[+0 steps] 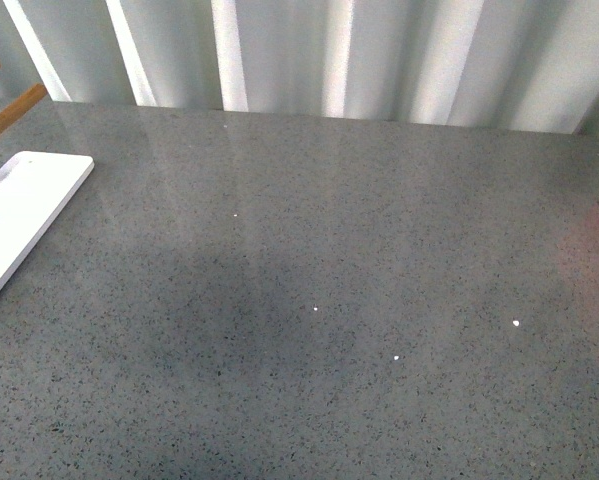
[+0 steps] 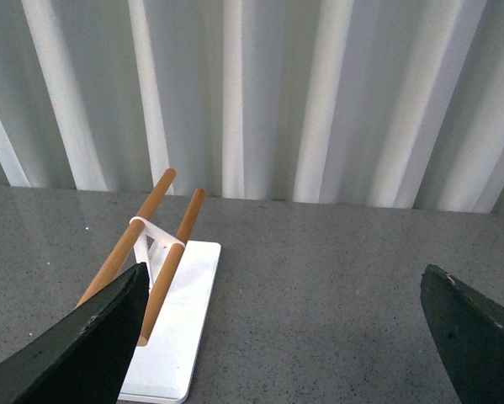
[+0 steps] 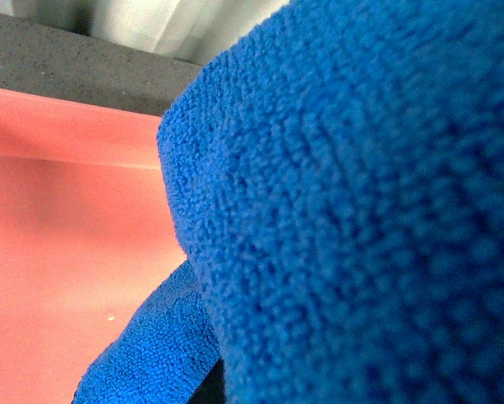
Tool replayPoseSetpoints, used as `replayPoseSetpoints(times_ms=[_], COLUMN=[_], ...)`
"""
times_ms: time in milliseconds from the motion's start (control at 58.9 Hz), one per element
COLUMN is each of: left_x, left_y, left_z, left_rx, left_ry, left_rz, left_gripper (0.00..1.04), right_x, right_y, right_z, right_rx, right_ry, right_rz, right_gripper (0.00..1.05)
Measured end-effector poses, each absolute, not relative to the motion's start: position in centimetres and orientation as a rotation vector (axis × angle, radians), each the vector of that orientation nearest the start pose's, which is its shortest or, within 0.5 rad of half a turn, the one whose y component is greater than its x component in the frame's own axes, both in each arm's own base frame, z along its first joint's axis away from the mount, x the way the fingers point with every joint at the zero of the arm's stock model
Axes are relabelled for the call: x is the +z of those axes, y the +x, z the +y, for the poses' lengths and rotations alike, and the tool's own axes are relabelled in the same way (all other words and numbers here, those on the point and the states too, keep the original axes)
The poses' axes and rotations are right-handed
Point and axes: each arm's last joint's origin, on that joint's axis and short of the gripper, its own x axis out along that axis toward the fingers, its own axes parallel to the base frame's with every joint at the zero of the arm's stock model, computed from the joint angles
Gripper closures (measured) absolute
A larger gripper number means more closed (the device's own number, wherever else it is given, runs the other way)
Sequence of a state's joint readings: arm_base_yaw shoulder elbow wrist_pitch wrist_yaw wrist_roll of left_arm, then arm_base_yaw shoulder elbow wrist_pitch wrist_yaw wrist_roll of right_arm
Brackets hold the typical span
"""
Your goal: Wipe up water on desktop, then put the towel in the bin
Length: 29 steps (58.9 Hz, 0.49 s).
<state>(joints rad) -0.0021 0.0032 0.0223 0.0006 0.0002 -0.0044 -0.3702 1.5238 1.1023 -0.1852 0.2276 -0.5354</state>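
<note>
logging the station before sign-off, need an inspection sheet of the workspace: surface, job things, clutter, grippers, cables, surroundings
surface: desktop, grey, speckled and glossy; a few tiny white specks, water or glints, cannot tell.
job's things: towel fills the right wrist view, with the inside of the pink bin behind it; only the bin's edge shows in the front view.
clutter: white board carrying a rack of two wooden rods, on the robot's left.
grippers: left gripper open and empty, above the desktop; right gripper not seen, the towel blocks its camera.
cables: nothing seen.
surroundings: white pleated backdrop behind the desktop.
</note>
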Motion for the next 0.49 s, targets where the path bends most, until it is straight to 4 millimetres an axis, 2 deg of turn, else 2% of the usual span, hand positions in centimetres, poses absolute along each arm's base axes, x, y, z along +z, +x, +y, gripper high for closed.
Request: replayPoseSetpoints(times_ms=[170, 492], left_x=[17.1, 17.1], left_y=[9.6, 9.6], left_z=[0.0, 0.0], left_rx=[-0.002, -0.002], left_ry=[-0.004, -0.004], left_rz=[-0.020, -0.020], left_gripper=[0.07, 0.07], right_x=[26.4, 25.8], right_y=[31.2, 32.2], right_z=[-13.9, -15.4], right_rx=[-0.351, -0.342], right_ry=[-0.321, -0.210], right_rz=[0.852, 0.942], right_gripper=[1.00, 1.00])
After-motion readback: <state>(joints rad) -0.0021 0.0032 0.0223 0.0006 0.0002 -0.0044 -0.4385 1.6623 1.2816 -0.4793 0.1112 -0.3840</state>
